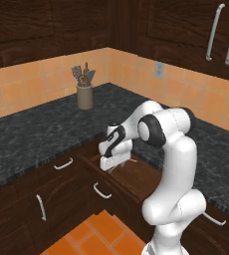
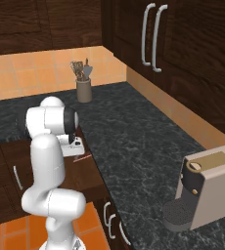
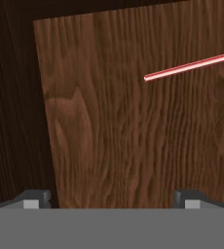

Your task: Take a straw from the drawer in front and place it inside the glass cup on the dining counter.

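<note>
Gripper: the gripper (image 1: 112, 162) hangs low over the pulled-out drawer (image 1: 136, 174), jaws spread wide, nothing between them.
Fingertips: in the hand view the two tips (image 3: 36, 198) sit far apart at 7 and 5 o'clock, bare wood floor between.
Straw: the straw (image 3: 192, 65) lies flat on the drawer floor at about 2 o'clock in the hand view, running off the right edge; from the right base camera it shows as a thin red line (image 2: 83, 157) just beside the hand.
Likely trouble: the straw is off-centre from the jaws, so closing straight down would probably catch only wood. It is thin and flat on the board; tips that stop short may pinch air, tips pressed hard may roll it aside.
Edges: the drawer's wall (image 3: 16, 121) stands dark at 9 o'clock in the hand view, near the left tip; the black worktop (image 1: 42, 134) edge overhangs the back of the drawer.
Open room: free floor lies toward 3 o'clock, the way the hand probably needs to shift.
</note>
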Controlling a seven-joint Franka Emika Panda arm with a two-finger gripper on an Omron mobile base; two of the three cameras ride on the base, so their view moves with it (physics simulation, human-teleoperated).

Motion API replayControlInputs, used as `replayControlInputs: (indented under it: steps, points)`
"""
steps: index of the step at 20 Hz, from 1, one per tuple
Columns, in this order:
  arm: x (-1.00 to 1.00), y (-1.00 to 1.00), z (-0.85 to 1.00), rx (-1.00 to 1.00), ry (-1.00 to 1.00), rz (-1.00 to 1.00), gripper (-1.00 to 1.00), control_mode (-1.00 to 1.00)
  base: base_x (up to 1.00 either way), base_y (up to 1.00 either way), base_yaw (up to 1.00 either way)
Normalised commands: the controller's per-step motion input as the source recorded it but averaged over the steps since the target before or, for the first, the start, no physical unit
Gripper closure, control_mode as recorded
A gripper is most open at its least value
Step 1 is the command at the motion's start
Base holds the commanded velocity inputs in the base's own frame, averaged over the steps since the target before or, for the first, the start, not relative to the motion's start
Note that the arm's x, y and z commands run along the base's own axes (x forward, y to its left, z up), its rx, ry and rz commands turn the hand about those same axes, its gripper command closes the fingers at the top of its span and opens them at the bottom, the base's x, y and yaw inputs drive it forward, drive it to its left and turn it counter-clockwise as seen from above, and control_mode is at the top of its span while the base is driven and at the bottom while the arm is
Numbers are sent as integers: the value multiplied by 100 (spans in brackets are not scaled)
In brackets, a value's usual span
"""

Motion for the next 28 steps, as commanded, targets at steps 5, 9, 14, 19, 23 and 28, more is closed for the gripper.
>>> replayControlInputs:
  steps: [5, 9, 14, 19, 23, 28]
  points:
    - [-89, 82, -26, 3, 0, 4, -100, -100, 0, 0, 0]
    - [-92, 100, -8, 2, 0, 2, -100, -100, 0, 0, 0]
    - [-78, 100, 0, 3, 2, 1, -100, -100, 0, 0, 0]
    - [-34, 62, 29, 7, 2, 0, -100, -100, 0, 0, 0]
    - [64, -45, 70, 0, -1, -3, -100, -100, 0, 0, 0]
    - [84, -46, 17, 0, 0, -1, -100, -100, 0, 0, 0]
